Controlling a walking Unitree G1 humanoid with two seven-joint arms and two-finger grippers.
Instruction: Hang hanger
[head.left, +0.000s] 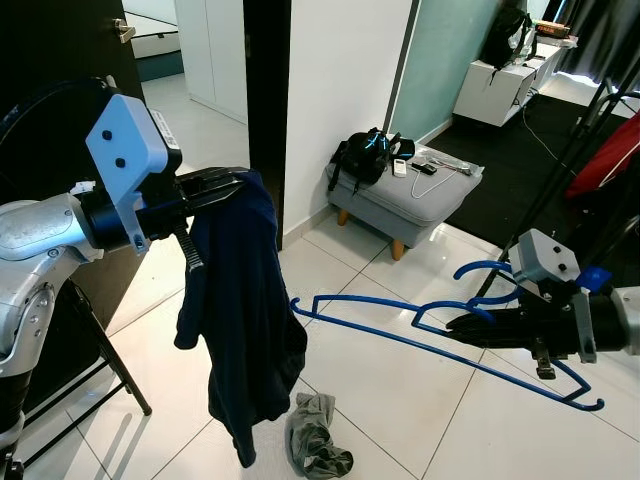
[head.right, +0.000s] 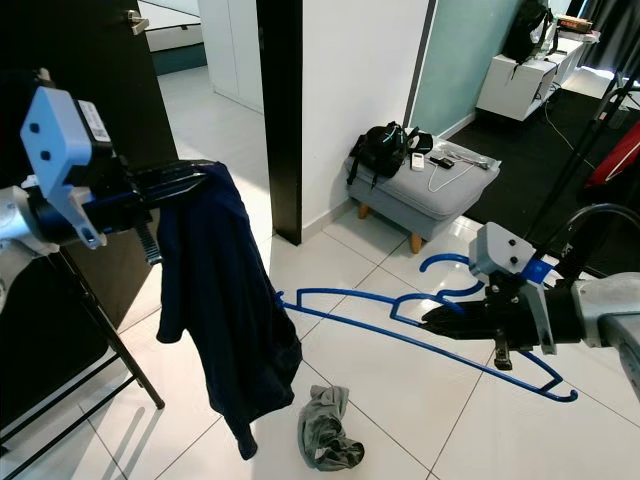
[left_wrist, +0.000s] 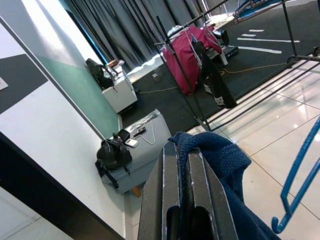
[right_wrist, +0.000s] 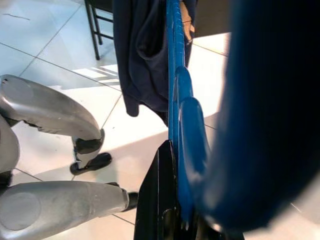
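At the left of the frame the left gripper (head.left: 228, 185) pinches a dark blue shirt (head.left: 245, 310) that hides its fingertips, while the right gripper (head.left: 470, 325) at the lower right clamps the blue hanger (head.left: 400, 325).

The left gripper (left_wrist: 186, 165) pinches a navy garment (left_wrist: 225, 175) beside a blue hanger (left_wrist: 300, 175).

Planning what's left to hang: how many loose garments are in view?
2: navy garment pinched in the left gripper; grey garment crumpled on the floor. Rack clothes beyond aren't counted.
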